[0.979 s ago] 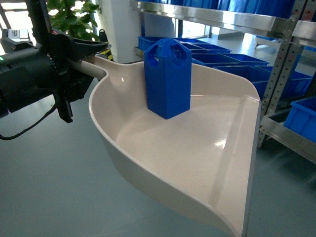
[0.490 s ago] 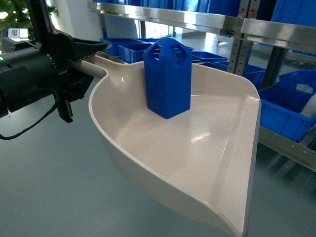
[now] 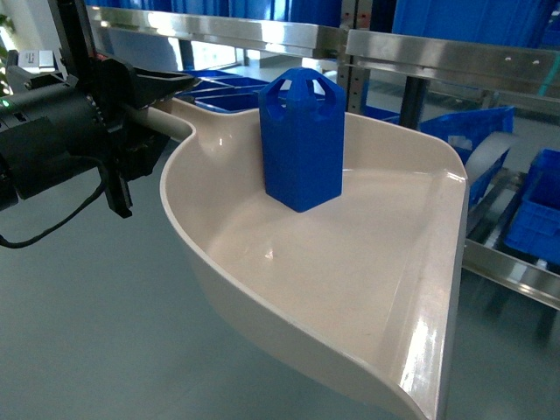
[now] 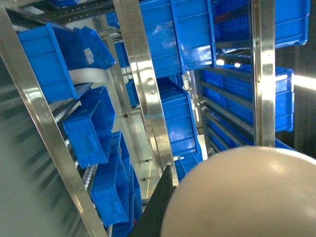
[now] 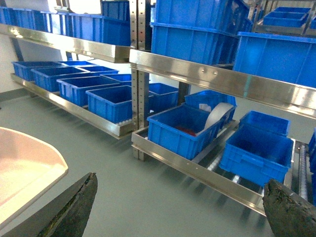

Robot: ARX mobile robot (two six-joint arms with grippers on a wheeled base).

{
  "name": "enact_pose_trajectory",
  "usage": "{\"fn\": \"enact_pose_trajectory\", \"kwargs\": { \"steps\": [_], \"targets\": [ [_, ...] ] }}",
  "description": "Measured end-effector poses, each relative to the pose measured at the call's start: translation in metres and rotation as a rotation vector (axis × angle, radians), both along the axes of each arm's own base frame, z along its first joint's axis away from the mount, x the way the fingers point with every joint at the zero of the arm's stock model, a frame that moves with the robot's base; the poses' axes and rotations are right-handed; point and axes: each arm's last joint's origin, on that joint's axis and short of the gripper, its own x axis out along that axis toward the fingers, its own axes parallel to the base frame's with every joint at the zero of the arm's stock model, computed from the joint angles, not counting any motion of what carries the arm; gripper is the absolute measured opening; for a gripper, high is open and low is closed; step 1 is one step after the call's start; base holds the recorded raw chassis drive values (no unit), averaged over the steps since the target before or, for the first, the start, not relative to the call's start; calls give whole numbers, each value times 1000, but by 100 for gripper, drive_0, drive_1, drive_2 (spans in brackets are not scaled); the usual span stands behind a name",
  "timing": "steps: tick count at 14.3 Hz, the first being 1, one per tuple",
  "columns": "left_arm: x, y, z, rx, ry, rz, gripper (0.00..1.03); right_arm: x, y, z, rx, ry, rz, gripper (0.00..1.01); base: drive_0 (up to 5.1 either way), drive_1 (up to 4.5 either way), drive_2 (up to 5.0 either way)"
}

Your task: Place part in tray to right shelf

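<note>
My left gripper point(image 3: 144, 118) gripped the tray point(image 3: 367, 289) by its handle, the part point(image 3: 302, 140) upright inside, mid-carry; next I judged a level reach toward the shelf point(image 3: 490, 61) at two o'clock.

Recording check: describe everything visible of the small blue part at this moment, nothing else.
The part is a bright blue block of what looks like smooth plastic, a faceted prism with a peaked top pierced by rounded cut-outs. It stands upright on the floor of the beige tray, toward the tray's back near the handle end, its base touching the tray. No gripper touches it. It shows only in the head view, in front of the steel shelving; its far side is hidden.
</note>
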Motion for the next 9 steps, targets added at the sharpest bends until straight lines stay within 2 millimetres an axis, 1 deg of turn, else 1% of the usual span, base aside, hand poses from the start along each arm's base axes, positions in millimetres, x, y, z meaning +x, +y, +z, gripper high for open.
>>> {"fn": "enact_pose_trajectory", "kwargs": {
  "steps": [9],
  "targets": [
    [0,-1,0,0,0,-2,12,0,0,0,0,-1,0,98,-161,-161,-161]
  ]
}}
